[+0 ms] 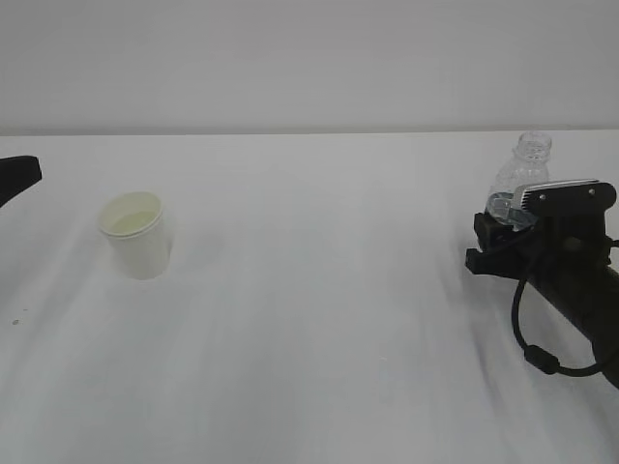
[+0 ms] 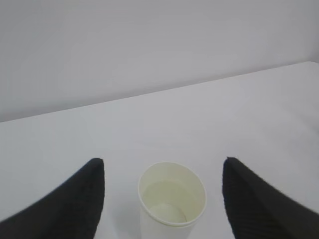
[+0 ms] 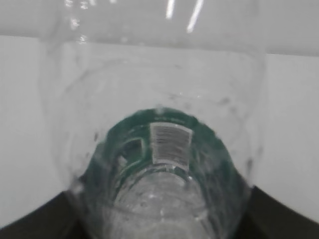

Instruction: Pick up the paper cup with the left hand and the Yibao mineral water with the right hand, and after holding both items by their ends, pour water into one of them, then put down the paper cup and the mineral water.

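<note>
1. Exterior view: Fingers of the right hand [image 1: 498, 224] sit at the right edge of the frame, closed around the lower body of the Yibao mineral water [image 1: 523, 174]; the bottle's shoulder and capless neck rise above the grey module. The bottle appears to stand on or just above the table [image 1: 319, 338]; contact cannot be confirmed. The left hand [image 1: 19, 174] shows only as a black tip at the left edge, well apart from the paper cup [image 1: 137, 234], which stands upright at left of centre.

2. Left wrist view: Two black fingers [image 2: 75, 204] stand wide apart at lower left and lower right, empty, with the paper cup [image 2: 172, 199] between them at bottom centre and clear of both. A pale ring inside the cup suggests liquid, though this is not certain. Risk: thin tapered paper wall with a rolled rim; an off-centre or hard closure could tip it or crush it and spill any contents.

3. Right wrist view: The dark fingers [image 3: 35, 221] show at both bottom corners, pressed to the bottle [image 3: 159, 164], which fills the frame. Clear, thin, ribbed plastic with a dark green label band and a barcode patch. Risk: smooth, yielding wall; the bottle may slip or rotate in the grip, and with no cap any tilt releases water.
</note>
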Controlling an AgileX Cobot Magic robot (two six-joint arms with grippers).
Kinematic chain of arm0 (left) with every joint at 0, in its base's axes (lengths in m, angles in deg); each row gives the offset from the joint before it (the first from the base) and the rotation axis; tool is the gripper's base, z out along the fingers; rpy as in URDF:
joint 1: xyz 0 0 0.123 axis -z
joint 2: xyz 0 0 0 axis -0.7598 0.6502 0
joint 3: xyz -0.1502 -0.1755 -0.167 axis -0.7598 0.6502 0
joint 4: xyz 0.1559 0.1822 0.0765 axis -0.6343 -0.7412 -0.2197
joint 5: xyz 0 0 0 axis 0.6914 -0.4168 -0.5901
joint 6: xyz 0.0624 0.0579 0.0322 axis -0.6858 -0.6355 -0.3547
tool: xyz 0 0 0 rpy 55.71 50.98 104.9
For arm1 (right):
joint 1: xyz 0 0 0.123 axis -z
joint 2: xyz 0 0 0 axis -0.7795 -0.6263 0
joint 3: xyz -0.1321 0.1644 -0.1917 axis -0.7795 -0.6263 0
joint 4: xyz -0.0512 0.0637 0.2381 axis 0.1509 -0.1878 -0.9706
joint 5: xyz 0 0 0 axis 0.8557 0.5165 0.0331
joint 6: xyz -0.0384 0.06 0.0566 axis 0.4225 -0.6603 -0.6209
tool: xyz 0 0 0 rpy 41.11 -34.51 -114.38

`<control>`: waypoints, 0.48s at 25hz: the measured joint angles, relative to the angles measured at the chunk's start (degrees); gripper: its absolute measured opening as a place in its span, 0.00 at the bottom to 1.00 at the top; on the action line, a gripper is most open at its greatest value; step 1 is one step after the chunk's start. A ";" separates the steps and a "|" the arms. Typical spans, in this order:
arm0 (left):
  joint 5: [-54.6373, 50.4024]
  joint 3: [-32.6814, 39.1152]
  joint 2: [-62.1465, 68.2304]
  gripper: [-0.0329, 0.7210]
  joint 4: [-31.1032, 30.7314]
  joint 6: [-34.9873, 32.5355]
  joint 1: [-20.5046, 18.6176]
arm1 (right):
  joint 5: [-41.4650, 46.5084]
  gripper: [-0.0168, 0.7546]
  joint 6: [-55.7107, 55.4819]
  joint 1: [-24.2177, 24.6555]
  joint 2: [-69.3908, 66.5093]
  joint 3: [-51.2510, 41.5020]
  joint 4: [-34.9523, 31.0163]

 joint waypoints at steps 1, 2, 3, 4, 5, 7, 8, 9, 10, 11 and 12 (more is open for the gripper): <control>0.06 0.00 0.00 0.74 0.00 0.00 0.00 | 0.00 0.57 0.03 0.00 0.00 0.00 0.00; 0.06 0.00 0.00 0.74 0.00 0.00 0.00 | 0.00 0.57 0.03 0.00 0.00 0.00 0.00; 0.06 0.00 0.00 0.74 0.00 0.00 0.00 | 0.00 0.57 0.03 0.00 0.00 0.00 0.00; 0.06 0.00 0.00 0.74 0.00 0.00 0.00 | 0.00 0.57 0.03 0.00 -0.10 0.00 0.00; 0.14 0.00 0.00 0.74 0.00 0.00 0.00 | 0.00 0.57 0.03 0.00 -0.33 0.00 0.00; 0.35 0.00 0.00 0.74 0.00 0.00 0.00 | 0.00 0.57 0.03 0.00 -0.84 0.00 -0.10; 0.60 0.00 0.00 0.74 0.00 0.00 0.00 | 0.00 0.57 0.03 0.00 -1.00 0.00 -0.10; 0.73 0.00 0.00 0.74 0.00 0.00 0.00 | 0.00 0.57 0.03 0.00 -1.23 0.00 -0.10; 0.82 0.00 0.00 0.74 0.00 0.00 0.00 | 0.00 0.57 0.03 0.00 -1.23 0.00 -0.10; 0.95 0.00 0.00 0.74 0.00 0.00 0.00 | 0.00 0.57 0.03 0.00 -1.32 0.00 -0.10; 1.05 0.00 0.00 0.74 0.00 0.00 0.00 | 0.00 0.57 0.03 0.00 -1.45 0.00 -0.10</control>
